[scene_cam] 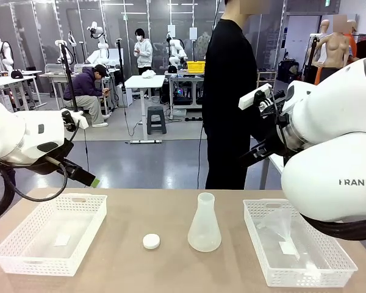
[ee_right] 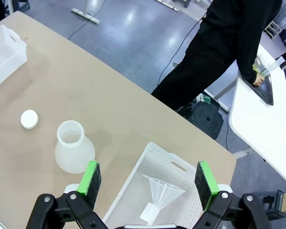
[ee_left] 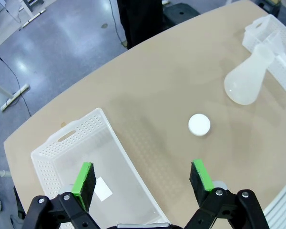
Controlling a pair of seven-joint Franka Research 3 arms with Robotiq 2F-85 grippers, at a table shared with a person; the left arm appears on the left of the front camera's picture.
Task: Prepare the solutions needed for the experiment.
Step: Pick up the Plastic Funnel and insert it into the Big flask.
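While both arms are hovering over the table, the left gripper (ee_left: 142, 176) and the right gripper (ee_right: 148, 178) are gaping wide and gripping nothing. Something pale yellow, perhaps the solutions (ee_right: 260, 64), is sitting well behind the empty-looking flask (scene_cam: 204, 223), beside the person's hand (ee_right: 257, 80); it is too small to tell. I am judging it light and easy to spill, so its container is asking for an upright hold at the neck.

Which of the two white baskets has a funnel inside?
The basket on the robot's right: a clear funnel lies in it. The left basket holds a small white slip, no funnel.
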